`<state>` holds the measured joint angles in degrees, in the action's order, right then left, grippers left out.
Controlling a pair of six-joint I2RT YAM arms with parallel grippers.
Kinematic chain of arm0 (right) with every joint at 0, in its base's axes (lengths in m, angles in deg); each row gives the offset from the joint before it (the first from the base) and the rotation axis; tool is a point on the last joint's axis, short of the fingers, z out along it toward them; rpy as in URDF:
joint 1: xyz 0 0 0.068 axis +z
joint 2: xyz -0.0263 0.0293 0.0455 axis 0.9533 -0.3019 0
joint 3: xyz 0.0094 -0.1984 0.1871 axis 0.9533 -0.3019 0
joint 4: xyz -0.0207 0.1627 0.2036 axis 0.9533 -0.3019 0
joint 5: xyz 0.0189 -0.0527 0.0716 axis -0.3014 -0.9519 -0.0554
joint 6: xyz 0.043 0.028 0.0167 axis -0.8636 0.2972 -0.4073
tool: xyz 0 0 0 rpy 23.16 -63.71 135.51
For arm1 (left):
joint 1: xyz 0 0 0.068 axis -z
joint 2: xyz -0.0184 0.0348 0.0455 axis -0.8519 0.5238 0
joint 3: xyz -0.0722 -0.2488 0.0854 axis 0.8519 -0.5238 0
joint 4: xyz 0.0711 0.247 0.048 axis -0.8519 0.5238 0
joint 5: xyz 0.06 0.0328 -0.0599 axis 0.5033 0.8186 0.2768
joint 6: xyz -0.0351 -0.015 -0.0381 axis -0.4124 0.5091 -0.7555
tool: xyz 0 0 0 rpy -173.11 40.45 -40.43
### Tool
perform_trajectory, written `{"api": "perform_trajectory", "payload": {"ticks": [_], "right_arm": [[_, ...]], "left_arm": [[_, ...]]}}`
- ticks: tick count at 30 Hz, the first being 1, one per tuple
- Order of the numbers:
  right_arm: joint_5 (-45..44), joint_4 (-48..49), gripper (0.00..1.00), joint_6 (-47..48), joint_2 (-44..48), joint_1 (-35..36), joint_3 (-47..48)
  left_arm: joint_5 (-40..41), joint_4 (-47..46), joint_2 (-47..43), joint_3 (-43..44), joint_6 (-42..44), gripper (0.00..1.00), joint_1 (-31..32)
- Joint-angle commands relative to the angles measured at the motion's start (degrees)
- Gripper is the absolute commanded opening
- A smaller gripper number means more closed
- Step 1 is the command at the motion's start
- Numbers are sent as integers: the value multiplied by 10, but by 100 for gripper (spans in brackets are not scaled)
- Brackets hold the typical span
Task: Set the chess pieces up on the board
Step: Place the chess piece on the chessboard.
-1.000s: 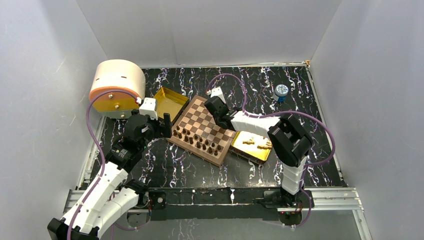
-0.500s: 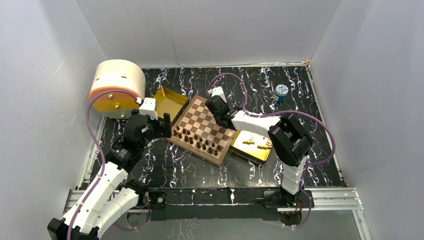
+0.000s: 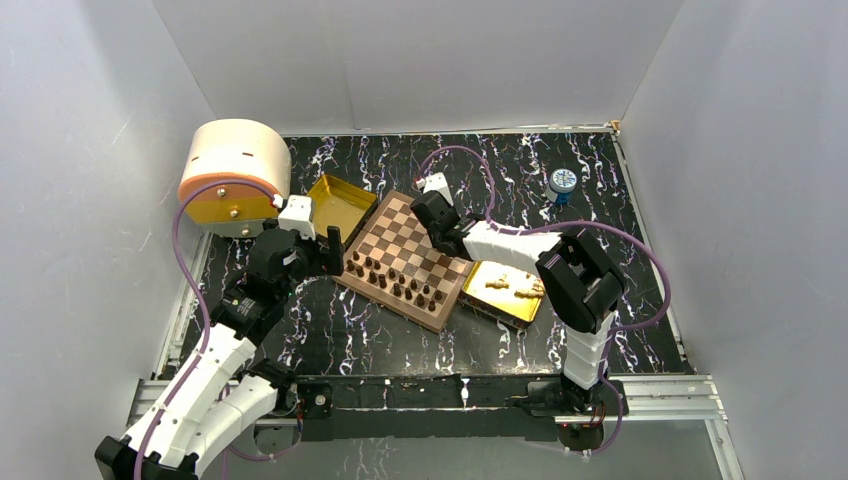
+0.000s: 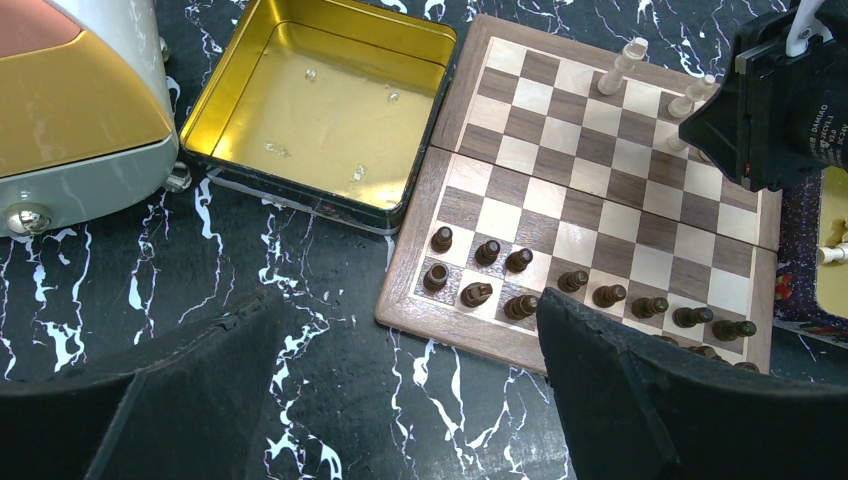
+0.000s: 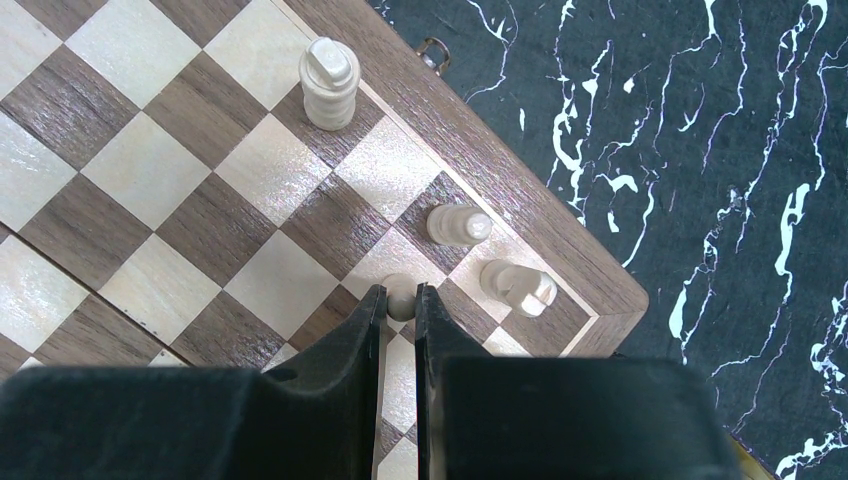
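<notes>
Three light pieces (image 5: pixel 330 70) by the board (image 5: pixel 150 170) corner, right tool (image 5: pixel 400 300) pinching a fourth piece (image 5: pixel 400 287) to seat it, left tool (image 4: pixel 408 310) open.

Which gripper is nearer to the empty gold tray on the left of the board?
Left. The left gripper hangs open just short of the empty gold tray; the right gripper is across the board, shut on a light chess piece.
</notes>
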<state>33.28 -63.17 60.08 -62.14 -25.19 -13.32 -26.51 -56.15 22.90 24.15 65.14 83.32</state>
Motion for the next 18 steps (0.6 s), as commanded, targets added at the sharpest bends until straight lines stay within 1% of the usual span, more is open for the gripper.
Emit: {"api": "perform_trajectory", "payload": {"ticks": [1, 11, 14, 18], "right_arm": [[4, 19, 18, -13, -10, -2, 11], [8, 19, 18, -18, -13, -3, 12], [8, 18, 20, -19, -13, -3, 12], [2, 9, 26, -21, -11, -3, 17]], "left_arm": [[7, -4, -5, 3, 5, 94, 1], [6, -4, -4, 2, 5, 94, 1], [6, -3, -4, 3, 6, 94, 1], [6, -3, -5, 2, 6, 94, 1]]}}
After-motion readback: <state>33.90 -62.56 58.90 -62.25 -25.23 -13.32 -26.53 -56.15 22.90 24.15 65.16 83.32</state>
